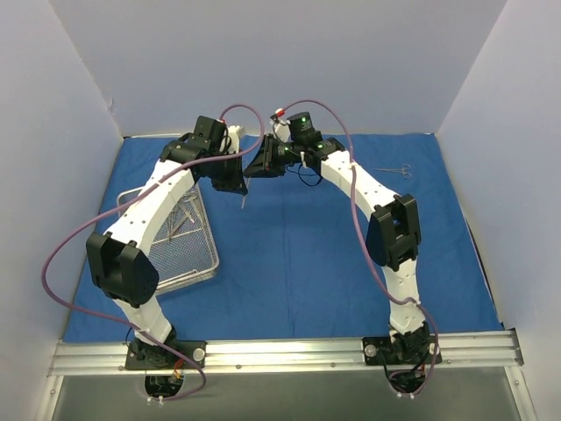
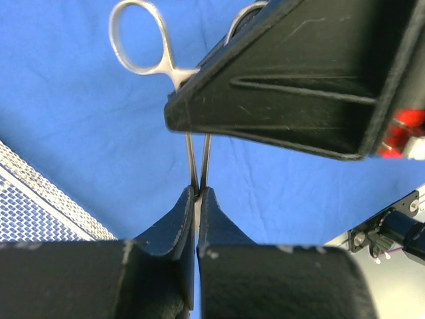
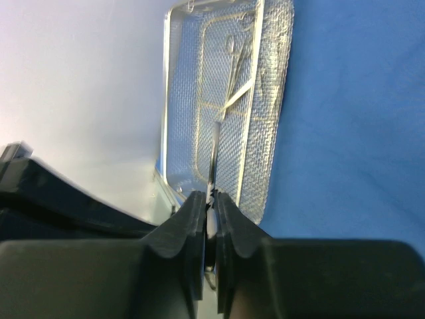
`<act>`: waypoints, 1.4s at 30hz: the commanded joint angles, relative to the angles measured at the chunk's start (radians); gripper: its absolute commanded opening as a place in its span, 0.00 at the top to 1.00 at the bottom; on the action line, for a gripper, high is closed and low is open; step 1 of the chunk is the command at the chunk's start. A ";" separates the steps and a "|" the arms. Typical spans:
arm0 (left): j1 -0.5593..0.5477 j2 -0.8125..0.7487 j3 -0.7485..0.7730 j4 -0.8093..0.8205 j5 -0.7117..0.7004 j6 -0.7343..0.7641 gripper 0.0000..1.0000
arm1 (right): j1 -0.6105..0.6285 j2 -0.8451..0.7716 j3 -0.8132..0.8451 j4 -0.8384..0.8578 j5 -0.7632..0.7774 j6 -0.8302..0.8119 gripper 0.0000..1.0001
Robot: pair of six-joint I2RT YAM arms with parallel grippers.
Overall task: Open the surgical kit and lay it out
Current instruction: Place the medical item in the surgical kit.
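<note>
The royal-blue cloth (image 1: 298, 263) lies spread flat over the table. The silver mesh tray (image 1: 209, 263) sits on its left side with several thin instruments (image 1: 180, 219) in it. One instrument (image 1: 396, 170) lies on the cloth at the far right. My left gripper (image 1: 233, 180) and right gripper (image 1: 256, 165) meet above the cloth's far middle, both shut on one scissor-handled instrument (image 1: 244, 198). In the left wrist view my gripper (image 2: 197, 194) pinches its two shafts (image 2: 198, 159), with a ring handle (image 2: 139, 40) beyond. In the right wrist view my gripper (image 3: 211, 197) clamps the same instrument (image 3: 215, 149).
Pale walls close in the table at the left, back and right. The right gripper's black body (image 2: 299, 80) fills the upper right of the left wrist view. The tray (image 3: 219, 100) and its instruments (image 3: 236, 66) show beyond my right fingers. A metal rail (image 1: 289, 353) runs along the near edge.
</note>
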 commanded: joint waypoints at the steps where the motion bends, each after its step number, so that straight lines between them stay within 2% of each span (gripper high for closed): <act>1: -0.006 -0.010 0.051 0.047 0.034 -0.001 0.98 | 0.003 0.001 0.026 0.012 -0.021 -0.012 1.00; 4: -0.001 -0.010 0.043 0.045 0.038 -0.016 0.96 | -0.017 -0.023 -0.045 0.098 -0.035 0.029 1.00; 5: 0.002 -0.010 0.038 0.045 0.041 -0.019 0.89 | -0.026 -0.035 -0.072 0.126 -0.030 0.061 1.00; 8: 0.034 -0.027 0.015 0.062 0.052 -0.032 0.58 | -0.074 -0.085 -0.166 0.215 -0.021 0.103 1.00; 11: 0.100 -0.053 -0.029 0.086 0.064 -0.044 0.48 | -0.140 -0.134 -0.261 0.281 -0.023 0.157 1.00; 14: 0.196 -0.084 -0.083 0.143 0.133 -0.068 0.46 | -0.217 -0.172 -0.313 0.313 -0.026 0.193 1.00; 16: 0.238 -0.085 -0.109 0.175 0.184 -0.076 0.46 | -0.253 -0.186 -0.321 0.278 -0.017 0.164 1.00; 19: 0.293 -0.067 -0.120 0.177 0.195 -0.081 0.46 | -0.332 -0.204 -0.344 0.252 0.012 0.141 1.00; 24: 0.344 -0.052 -0.184 0.191 0.192 -0.107 0.47 | -0.477 -0.261 -0.482 0.396 0.080 0.216 1.00; 27: 0.373 -0.013 -0.190 0.165 0.175 -0.124 0.47 | -0.551 -0.275 -0.609 0.660 0.111 0.343 1.00; 30: 0.396 0.030 -0.178 0.152 0.195 -0.144 0.48 | -0.592 -0.263 -0.707 0.793 0.143 0.440 1.00; 32: 0.430 0.062 -0.163 0.152 0.219 -0.154 0.49 | -0.652 -0.243 -0.782 1.033 0.166 0.530 1.00; 33: 0.431 0.074 -0.154 0.149 0.222 -0.156 0.49 | -0.652 -0.232 -0.809 1.034 0.177 0.566 1.00; 34: 0.430 0.085 -0.143 0.140 0.225 -0.154 0.49 | -0.678 -0.217 -0.829 1.165 0.186 0.601 1.00; 37: 0.430 0.128 -0.099 0.130 0.233 -0.153 0.50 | -0.717 -0.171 -0.881 1.323 0.220 0.687 1.00; 42: 0.433 0.168 -0.074 0.129 0.230 -0.154 0.51 | -0.749 -0.119 -0.935 1.428 0.275 0.735 1.00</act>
